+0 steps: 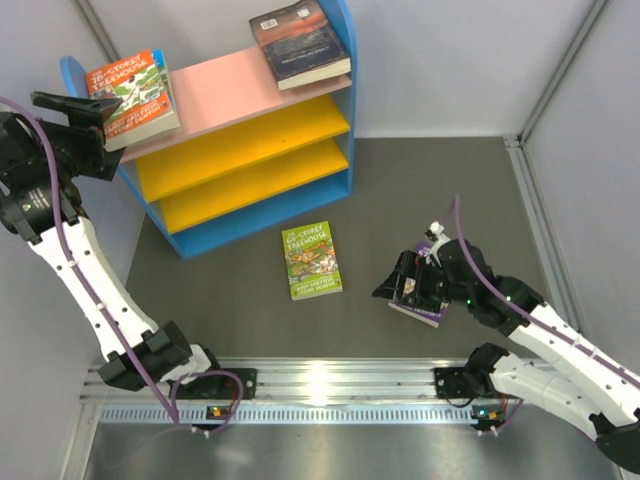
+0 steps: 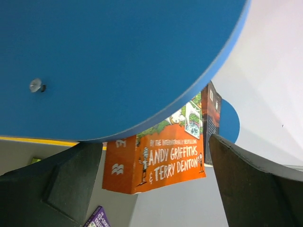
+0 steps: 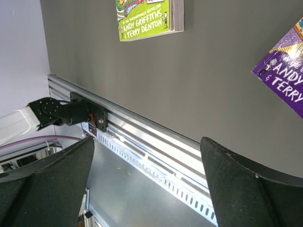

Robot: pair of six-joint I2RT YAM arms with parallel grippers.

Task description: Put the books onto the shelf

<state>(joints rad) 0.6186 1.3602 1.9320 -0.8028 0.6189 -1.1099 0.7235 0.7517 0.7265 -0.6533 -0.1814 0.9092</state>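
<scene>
Overhead, the shelf [image 1: 262, 214] carries two books on its pink top board [image 1: 222, 88]: an orange book [image 1: 135, 90] at the left end and a dark book [image 1: 300, 42] at the right end, both lying flat. The left gripper [image 1: 105, 108] sits at the orange book's outer edge, beside the blue side panel, jaws spread wide and clamped on nothing. On the grey mat [image 1: 430, 190] lies a green book [image 1: 312, 260]. Near it, the right gripper [image 1: 405, 285] hovers over a purple book [image 1: 420, 310], fingers wide apart, holding nothing.
</scene>
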